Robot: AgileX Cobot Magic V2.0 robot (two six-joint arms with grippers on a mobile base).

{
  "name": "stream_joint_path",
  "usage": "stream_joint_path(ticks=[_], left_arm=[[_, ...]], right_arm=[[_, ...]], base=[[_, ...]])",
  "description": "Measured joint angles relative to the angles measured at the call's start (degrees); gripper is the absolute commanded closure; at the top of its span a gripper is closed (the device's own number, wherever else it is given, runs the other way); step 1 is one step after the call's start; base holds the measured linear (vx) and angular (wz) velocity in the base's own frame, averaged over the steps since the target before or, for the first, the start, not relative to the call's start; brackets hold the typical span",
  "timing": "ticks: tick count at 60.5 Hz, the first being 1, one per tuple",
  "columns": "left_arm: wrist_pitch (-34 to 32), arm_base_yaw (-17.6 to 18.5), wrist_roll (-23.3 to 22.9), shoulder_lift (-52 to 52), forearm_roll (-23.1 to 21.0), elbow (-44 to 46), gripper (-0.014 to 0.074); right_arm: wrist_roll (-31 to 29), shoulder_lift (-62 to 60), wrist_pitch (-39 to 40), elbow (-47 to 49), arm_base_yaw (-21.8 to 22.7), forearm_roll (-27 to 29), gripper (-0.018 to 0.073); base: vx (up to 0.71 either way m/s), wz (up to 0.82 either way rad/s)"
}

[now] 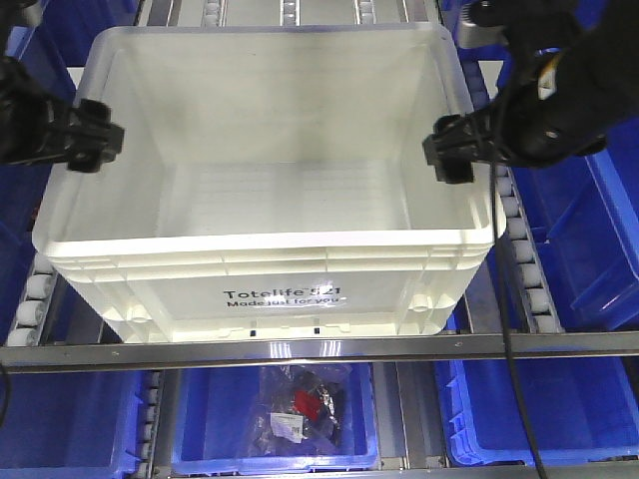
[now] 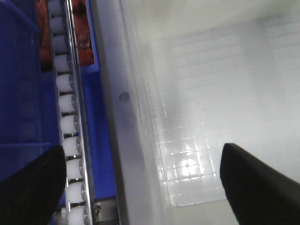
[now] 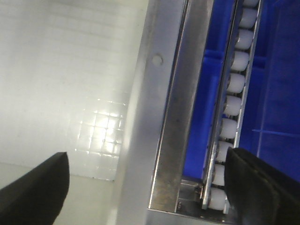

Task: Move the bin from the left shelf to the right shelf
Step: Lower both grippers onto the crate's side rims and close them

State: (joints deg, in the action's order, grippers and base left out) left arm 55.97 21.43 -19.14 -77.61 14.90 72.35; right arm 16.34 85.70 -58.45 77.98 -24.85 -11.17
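The bin (image 1: 270, 289), a large white tote with black print on its front, rests on the shelf rollers and holds nothing. At its left rim my left gripper (image 1: 95, 135) is open; in the left wrist view the gripper (image 2: 140, 157) straddles the bin's left wall (image 2: 136, 93), one finger inside and one outside. My right gripper (image 1: 451, 150) is open at the right rim. Seen from the right wrist, this gripper (image 3: 146, 159) spans the bin's right wall (image 3: 136, 117) the same way. Neither pair of fingers visibly touches the wall.
Roller tracks (image 2: 65, 84) (image 3: 234, 84) run along both sides of the bin. A metal front rail (image 1: 319, 349) crosses below it. Blue bins (image 1: 599, 249) flank it, and a lower blue bin (image 1: 300, 409) holds packaged items.
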Motion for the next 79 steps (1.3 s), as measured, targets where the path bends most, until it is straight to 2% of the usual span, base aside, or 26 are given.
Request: stream_joint_path(ticks=[11, 27, 56, 67, 79], left_arm=[[1.6, -1.8, -2.3, -6.9, -0.1, 3.1, 0.002], [1.5, -2.4, -2.6, -9.2, -0.8, 3.9, 0.0022], [1.5, -2.4, -2.6, -9.2, -3.7, 3.9, 0.0031], [2.1, -2.4, -2.6, -9.2, -3.7, 3.9, 0.0099], [2.8, -2.8, -2.6, -9.3, -3.9, 3.9, 0.0217]], right_arm=[[2.4, 7.6, -2.1, 5.4, 0.0, 0.0, -0.0038], [3.2, 13.3, -6.2, 11.6, 0.0, 0.0, 0.0029], [6.1, 13.8, -9.3, 12.3, 0.0, 0.0, 0.013], [7.3, 13.8, -9.5, 12.3, 0.0, 0.0, 0.0206], [7.4, 13.8, -10.0, 12.3, 0.0, 0.0, 0.0295]], base=[[0.0, 0.0], [0.0, 0.0], [0.0, 0.0], [0.0, 0.0], [0.0, 0.0]])
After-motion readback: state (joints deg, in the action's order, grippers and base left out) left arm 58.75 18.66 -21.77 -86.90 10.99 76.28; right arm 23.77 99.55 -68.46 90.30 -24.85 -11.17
